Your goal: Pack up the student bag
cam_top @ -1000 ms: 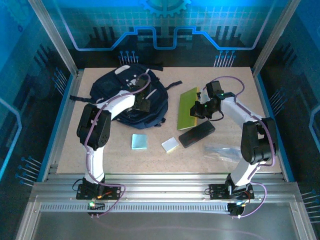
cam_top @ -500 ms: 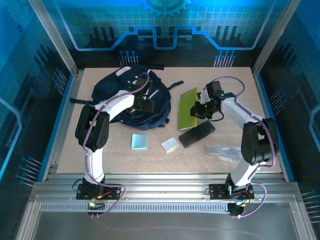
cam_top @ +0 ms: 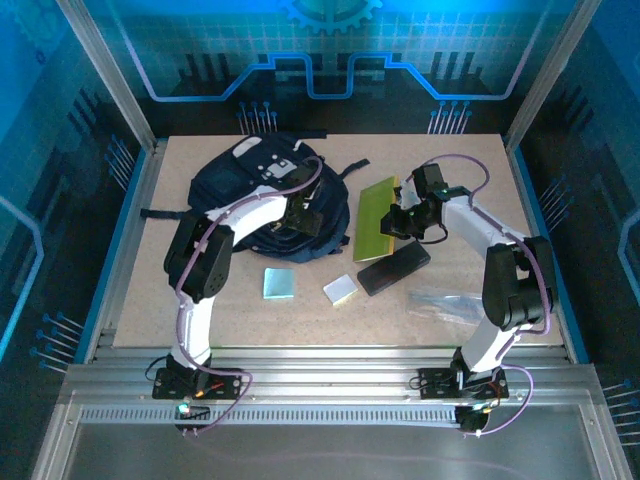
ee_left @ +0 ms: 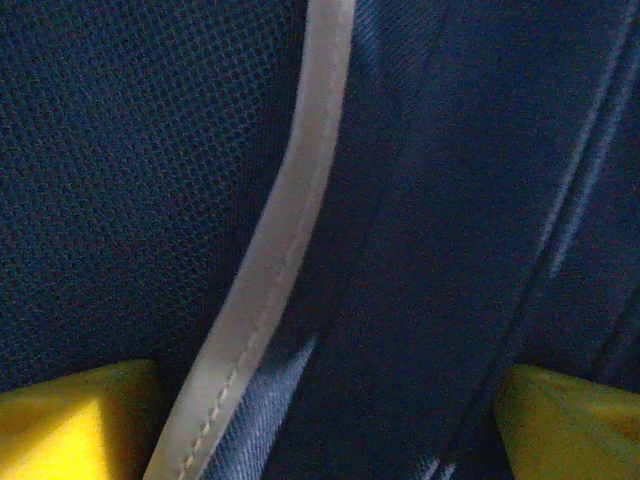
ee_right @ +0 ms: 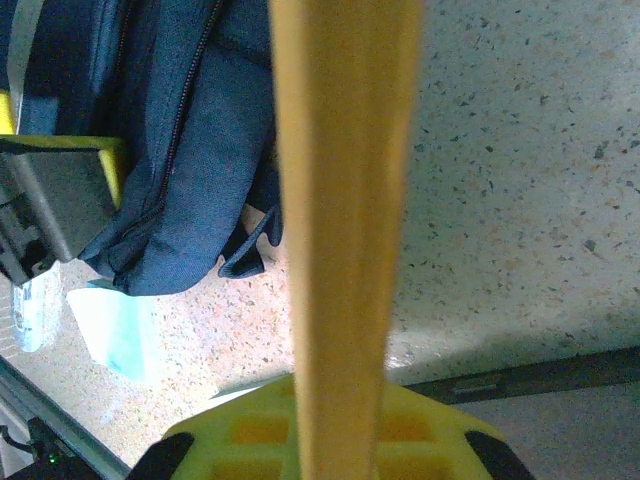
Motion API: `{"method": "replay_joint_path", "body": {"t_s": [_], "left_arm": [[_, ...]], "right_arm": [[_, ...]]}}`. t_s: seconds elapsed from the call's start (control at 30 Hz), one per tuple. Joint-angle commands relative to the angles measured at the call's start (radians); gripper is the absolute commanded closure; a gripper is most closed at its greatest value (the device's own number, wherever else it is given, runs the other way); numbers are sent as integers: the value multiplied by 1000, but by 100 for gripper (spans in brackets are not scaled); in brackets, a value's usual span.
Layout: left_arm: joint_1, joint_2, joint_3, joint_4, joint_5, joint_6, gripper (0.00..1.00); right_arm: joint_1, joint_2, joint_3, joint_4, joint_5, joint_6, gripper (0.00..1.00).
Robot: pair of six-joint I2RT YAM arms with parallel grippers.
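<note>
The student bag (cam_top: 250, 185), a big navy backpack with grey-white patches, lies at the back left of the table. My left gripper (cam_top: 306, 216) presses down on its near right part. In the left wrist view navy fabric and a grey-white stripe (ee_left: 270, 260) lie between the yellow fingertips (ee_left: 70, 420), which stand wide apart: the left gripper (ee_left: 330, 425) is open. My right gripper (cam_top: 401, 222) is shut on the right edge of a yellow-green book (cam_top: 374, 216), seen edge-on as the book (ee_right: 340, 200) rising from the right gripper (ee_right: 340, 440). The bag (ee_right: 170, 150) lies left of it.
A black oblong pencil case (cam_top: 393, 267) lies just in front of the book. A light blue pad (cam_top: 279, 283) and a small white-green block (cam_top: 340, 289) sit in the front middle. A clear plastic item (cam_top: 447, 303) lies at the front right by the right arm.
My left gripper has slid right and a little nearer across the bag, and the bag's near right side has bulged toward the book. The right arm has barely moved.
</note>
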Motion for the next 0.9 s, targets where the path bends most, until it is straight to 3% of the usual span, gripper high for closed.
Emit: {"method": "replay_joint_path", "body": {"t_s": [0.0,0.07,0.23,0.27,0.57,0.87], "left_arm": [[3,91,-13,-66,-15,16,14],[4,98,-19,-61,-34,12,24],[7,61,-3,-55,-50,36,92],[8,41,5,-54,-50,42,100],[67,-145,153,-79,181,62,100],[168,-189,301,-101,354,85,100]], "right_arm": [[-9,-42,-14,13,-25,-14,100],[-12,-45,-13,11,-23,-14,100],[-16,-56,-3,9,-54,-35,100],[-20,-59,2,7,-67,-40,100],[-55,-106,58,5,-222,-14,100],[-4,-17,97,114,-392,25,100]]}}
